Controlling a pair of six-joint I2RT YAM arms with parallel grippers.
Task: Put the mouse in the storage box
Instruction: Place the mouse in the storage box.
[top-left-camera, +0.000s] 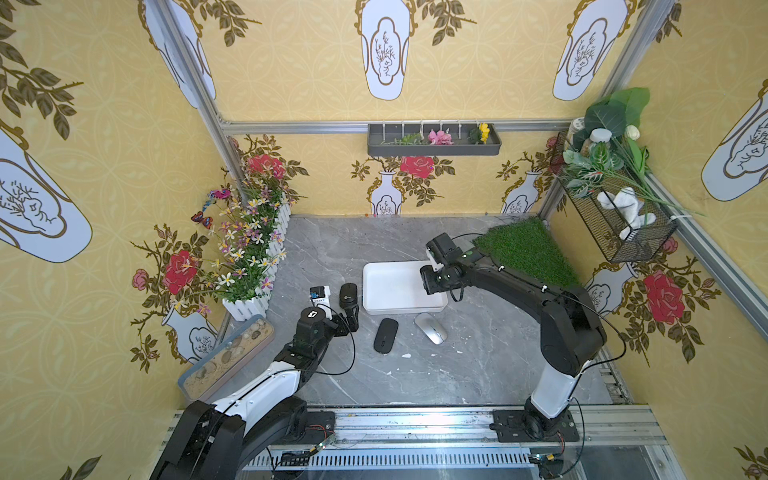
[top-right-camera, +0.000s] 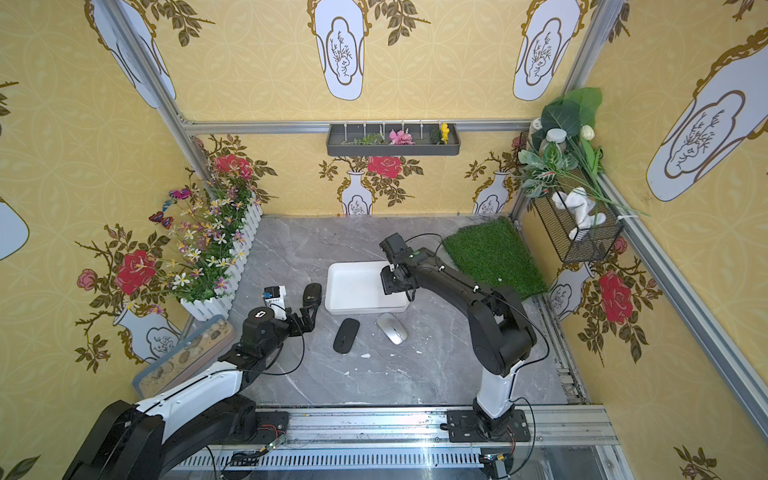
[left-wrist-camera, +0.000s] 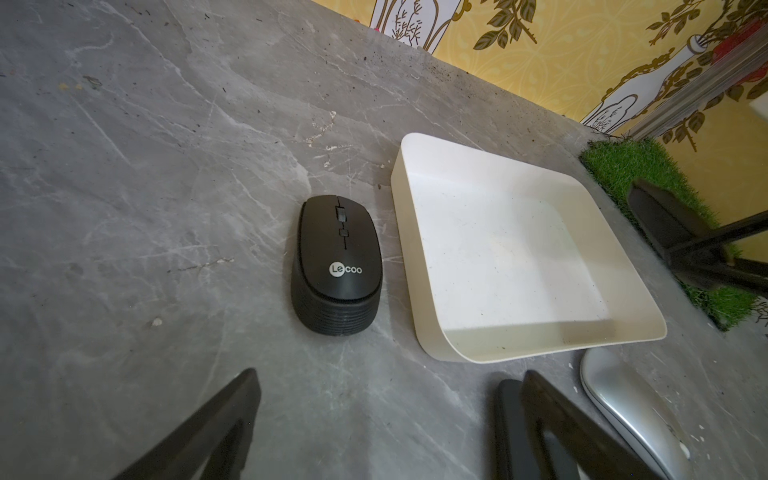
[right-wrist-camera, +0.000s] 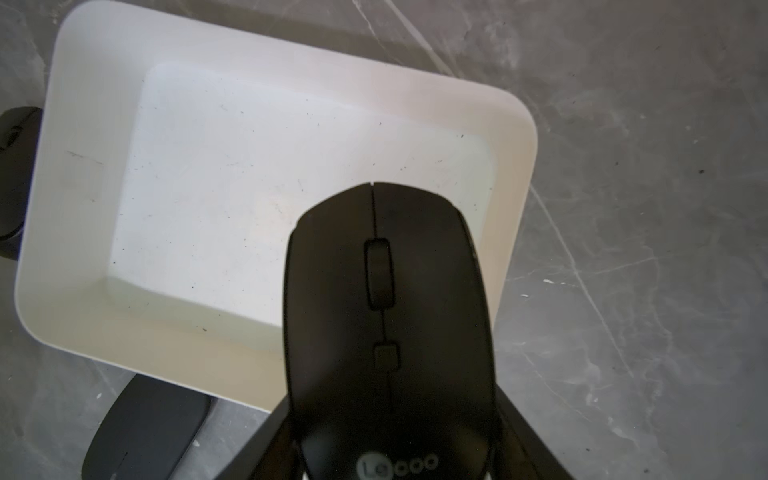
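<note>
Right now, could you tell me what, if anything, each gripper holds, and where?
The right gripper grips a black mouse by its rear sides; left gripper holds nothing.

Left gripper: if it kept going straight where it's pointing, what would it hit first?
Probably the black Lecoo mouse, lying just ahead of the open left gripper, beside the storage box, though depth is unclear.

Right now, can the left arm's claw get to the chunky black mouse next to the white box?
Probably yes. The left claw is open and faces the mouse, with only bare table between them. The box sits apart, to one side.
</note>
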